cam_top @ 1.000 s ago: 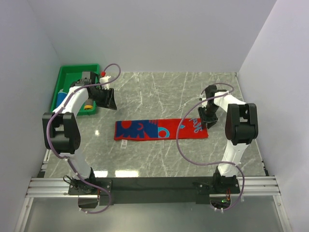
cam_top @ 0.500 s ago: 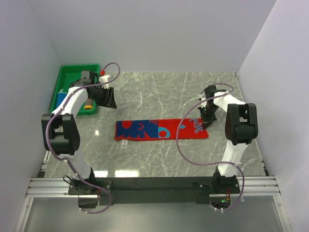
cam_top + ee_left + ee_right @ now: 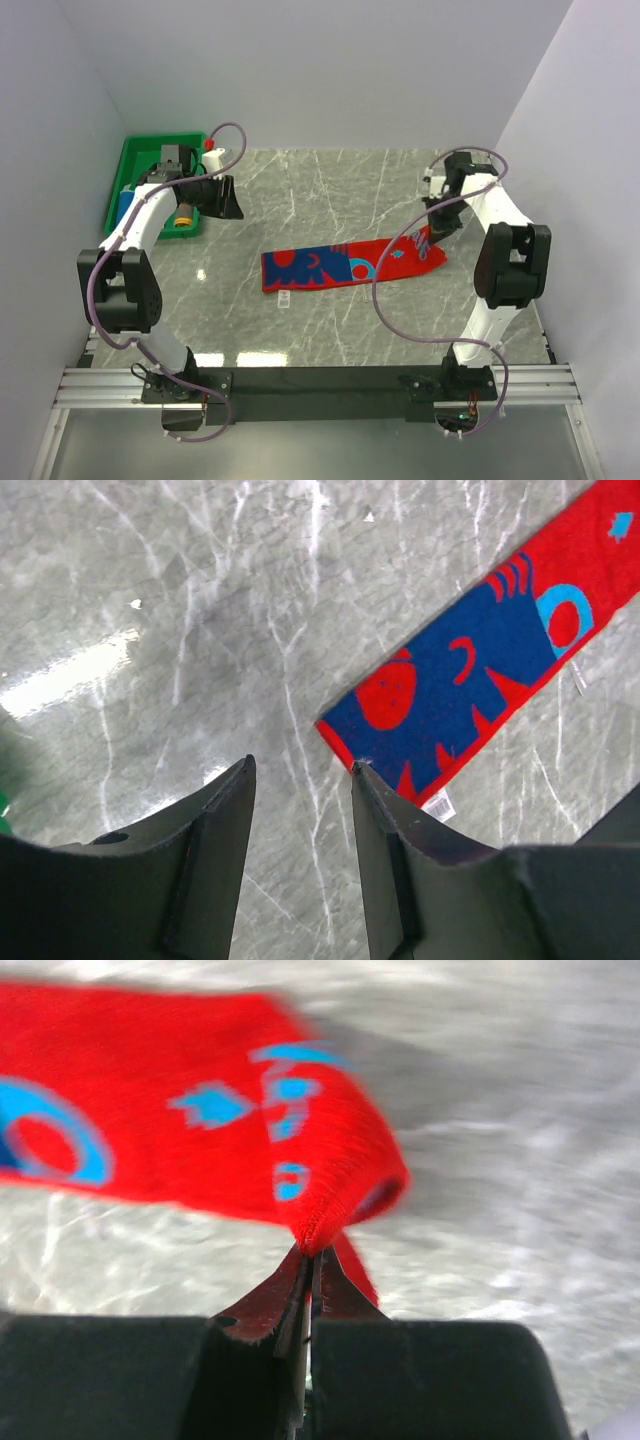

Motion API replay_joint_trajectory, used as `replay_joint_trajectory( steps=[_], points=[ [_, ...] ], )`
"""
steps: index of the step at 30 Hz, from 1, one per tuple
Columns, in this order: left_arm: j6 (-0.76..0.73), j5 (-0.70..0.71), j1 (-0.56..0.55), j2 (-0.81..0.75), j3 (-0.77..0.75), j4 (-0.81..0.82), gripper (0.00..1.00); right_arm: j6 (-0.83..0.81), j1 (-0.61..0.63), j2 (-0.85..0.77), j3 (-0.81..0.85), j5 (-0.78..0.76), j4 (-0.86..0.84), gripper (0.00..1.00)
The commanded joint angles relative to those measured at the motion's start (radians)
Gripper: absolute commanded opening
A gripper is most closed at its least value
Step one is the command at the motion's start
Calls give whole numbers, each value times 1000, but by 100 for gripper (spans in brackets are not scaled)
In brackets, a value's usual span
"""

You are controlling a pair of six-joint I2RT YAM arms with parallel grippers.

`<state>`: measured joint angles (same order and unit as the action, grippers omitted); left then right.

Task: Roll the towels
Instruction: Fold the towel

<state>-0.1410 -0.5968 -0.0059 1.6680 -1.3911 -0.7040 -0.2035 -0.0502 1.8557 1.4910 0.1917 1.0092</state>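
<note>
1x red-and-blue patterned towel point(image 3: 350, 263) w/ 1 white tag point(image 3: 285, 297). 1x green tray point(image 3: 140, 150), holding 1 blue towel point(image 3: 122, 205) + 1 orange cylindrical object point(image 3: 183, 222). 2x arms: left arm point(image 3: 140, 215), right arm point(image 3: 500, 215). 1 bench point(image 3: 350, 190).

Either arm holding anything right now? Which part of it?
Right gripper: jaws shut on the red-and-blue towel, pinching the edge of its red end. Left gripper: jaws open, holding nothing.

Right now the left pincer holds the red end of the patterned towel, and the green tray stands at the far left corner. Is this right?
No: it is the right pincer that holds the red end of the patterned towel, as the right wrist view shows. The green tray does stand at the far left corner.
</note>
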Motion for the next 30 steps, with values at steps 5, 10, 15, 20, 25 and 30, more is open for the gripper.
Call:
replay_joint_trajectory(
  steps=[5, 10, 15, 20, 25, 30],
  points=[
    [17, -113, 41, -11, -31, 0, 51, 32, 162, -6, 12, 231, 49, 0],
    [-5, -159, 60, -34, -17, -14, 70, 64, 239, 66, 26, 301, 5, 0],
    [-22, -172, 69, -91, 35, -6, 99, 70, 282, 149, 49, 310, -12, 0],
    [-28, -144, 72, -145, 73, 17, 99, 82, 311, 186, 83, 311, -12, 0],
    [-35, -120, 73, -151, 84, 14, 100, 93, 325, 212, 110, 318, -8, 0],
    [-40, -123, 73, -146, 87, 15, 99, 93, 334, 227, 127, 325, -1, 0]
  ],
)
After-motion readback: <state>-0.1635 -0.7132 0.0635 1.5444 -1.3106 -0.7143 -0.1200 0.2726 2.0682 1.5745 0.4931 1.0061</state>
